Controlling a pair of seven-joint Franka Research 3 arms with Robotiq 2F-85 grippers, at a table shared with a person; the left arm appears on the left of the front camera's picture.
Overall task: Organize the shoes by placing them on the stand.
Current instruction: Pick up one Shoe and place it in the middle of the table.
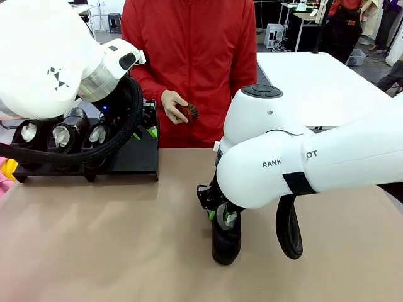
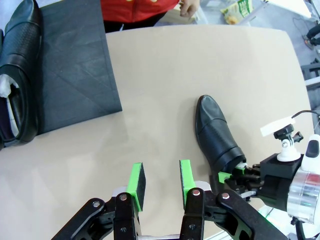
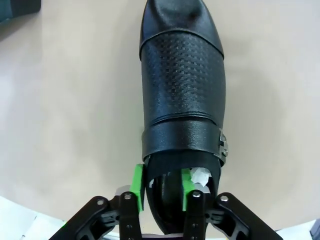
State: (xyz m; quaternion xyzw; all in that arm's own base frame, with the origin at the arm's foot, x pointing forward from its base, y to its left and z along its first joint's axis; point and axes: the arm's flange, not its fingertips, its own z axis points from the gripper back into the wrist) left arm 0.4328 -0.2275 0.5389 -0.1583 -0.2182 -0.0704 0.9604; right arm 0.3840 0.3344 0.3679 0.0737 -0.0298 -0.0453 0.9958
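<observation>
Front view lettering "RANK" and "OT" is read on the right arm, whose right gripper [image 1: 220, 212] is lowered onto a lone shoe [image 1: 226, 238] standing on bare table [image 1: 113, 251] with open room all round. Seen from the right wrist, the pads [image 3: 138, 186] are part open and moving apart around the rim of the shoe's opening at its heel, one outside and one inside beside white paper [image 3: 200, 176]. The left gripper [image 2: 161, 186] is held partly open and empty above the table, near the stand [image 2: 75, 80], where three shoes [image 1: 63, 135] are set and its right edge is left free.
</observation>
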